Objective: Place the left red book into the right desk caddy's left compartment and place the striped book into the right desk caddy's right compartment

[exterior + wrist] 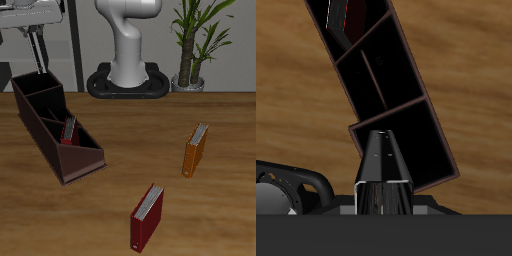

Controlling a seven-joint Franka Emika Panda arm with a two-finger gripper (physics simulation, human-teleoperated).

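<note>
My gripper (36,38) hangs above the back end of the right desk caddy (88,165), shut on the striped book (384,165). The book hangs edge-on below the fingers as a thin dark sliver (40,58). Its lower edge is over the right compartment (406,140), the tall-walled end section, and still above its rim. A red book (68,130) leans inside the left compartment (80,150), the low-walled end, and is also seen from the wrist (348,12).
An orange book (196,148) stands on the table away from the caddy. Another red book (147,217) stands near the table's front edge. The robot base (128,80) and a potted plant (195,45) are at the back.
</note>
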